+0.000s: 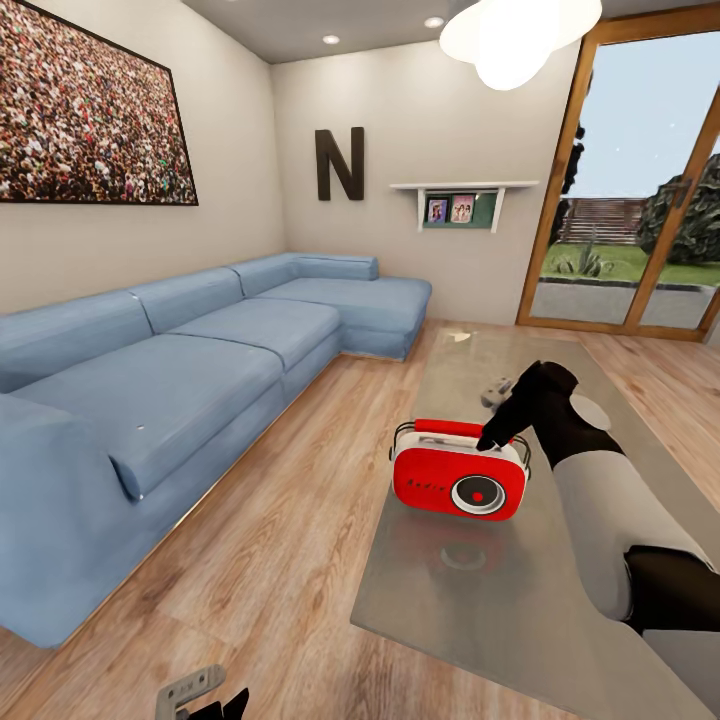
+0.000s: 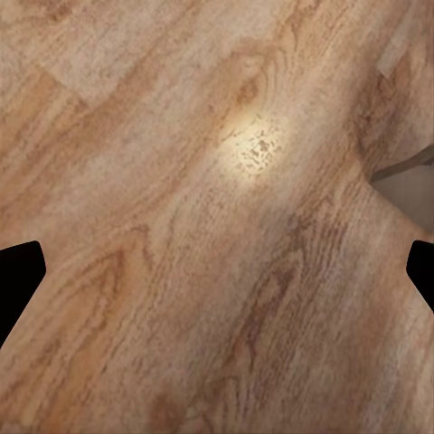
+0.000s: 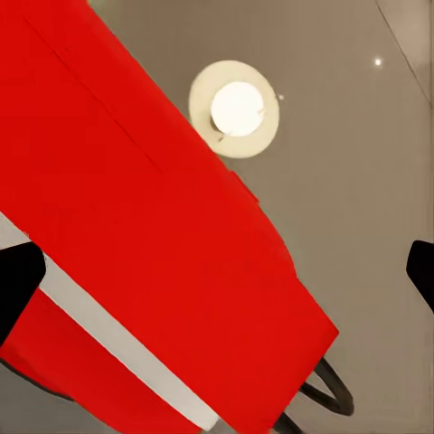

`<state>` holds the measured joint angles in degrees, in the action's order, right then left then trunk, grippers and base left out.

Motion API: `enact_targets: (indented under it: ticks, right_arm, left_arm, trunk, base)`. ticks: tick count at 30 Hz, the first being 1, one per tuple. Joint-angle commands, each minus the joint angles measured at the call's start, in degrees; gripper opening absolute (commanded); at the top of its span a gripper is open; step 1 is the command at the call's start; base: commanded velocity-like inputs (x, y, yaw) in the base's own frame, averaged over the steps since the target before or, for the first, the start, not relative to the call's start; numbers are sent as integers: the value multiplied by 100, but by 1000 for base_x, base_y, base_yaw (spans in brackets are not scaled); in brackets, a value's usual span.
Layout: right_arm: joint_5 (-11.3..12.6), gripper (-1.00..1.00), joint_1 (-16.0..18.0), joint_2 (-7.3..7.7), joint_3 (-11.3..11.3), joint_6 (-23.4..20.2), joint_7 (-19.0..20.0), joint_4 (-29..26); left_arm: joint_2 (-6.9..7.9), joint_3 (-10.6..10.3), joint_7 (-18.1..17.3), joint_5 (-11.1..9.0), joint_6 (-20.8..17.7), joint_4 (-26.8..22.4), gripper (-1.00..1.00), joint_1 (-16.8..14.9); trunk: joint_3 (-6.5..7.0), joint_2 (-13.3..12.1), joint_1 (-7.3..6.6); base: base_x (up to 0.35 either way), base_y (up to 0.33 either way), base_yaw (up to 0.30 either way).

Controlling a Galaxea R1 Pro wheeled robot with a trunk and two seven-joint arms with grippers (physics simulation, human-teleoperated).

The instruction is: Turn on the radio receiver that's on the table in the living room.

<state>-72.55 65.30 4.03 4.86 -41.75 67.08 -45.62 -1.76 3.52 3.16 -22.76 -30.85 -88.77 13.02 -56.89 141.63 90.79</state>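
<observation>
The red radio receiver [image 1: 460, 480] stands upright on the glossy grey-beige table [image 1: 480, 610], its round dark dial facing me. My right gripper [image 1: 495, 436] comes down from the right onto the radio's top right corner, next to the handle. In the right wrist view the radio's red top and white trim [image 3: 154, 226] lie very close under the right gripper [image 3: 217, 271], whose dark fingertips [image 3: 18, 280] stand wide apart, open. My left gripper [image 1: 215, 705] hangs low over the wood floor [image 2: 181, 136], also open with nothing between its fingers [image 2: 18, 271].
A long blue L-shaped sofa [image 1: 180, 370] runs along the left wall. A small grey finger of my right gripper shows behind the radio. Glass doors [image 1: 640, 200] stand at the back right. A white pendant lamp [image 1: 520, 35] hangs above, mirrored in the table top [image 3: 235, 108].
</observation>
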Motion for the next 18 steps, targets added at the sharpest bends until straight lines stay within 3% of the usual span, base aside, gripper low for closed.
enact_targets:
  ticks: [1, 10, 11, 18]
  right_arm:
    - [-4, 100, 0, -3, -1, 0, -4, 2]
    - [-1, 100, 0, -18, -9, 13, -5, 192]
    - [1, -100, 0, -20, -10, 28, -4, 205]
    - [20, -100, 0, -31, -12, 25, -11, 231]
  left_arm:
    - [0, 0, 0, 0, 0, 0, 100, 0]
    - [0, 0, 0, 0, 0, 0, 100, -1]
    - [0, 0, 0, 0, 0, 0, 100, 2]
    - [0, 0, 0, 1, 0, 0, 100, 1]
  trunk:
    - [0, 0, 0]
    - [0, 0, 0]
    - [0, 0, 0]
    - [0, 0, 0]
  base:
    - [0, 0, 0]
    - [0, 0, 0]
    - [0, 0, 0]
    - [0, 0, 0]
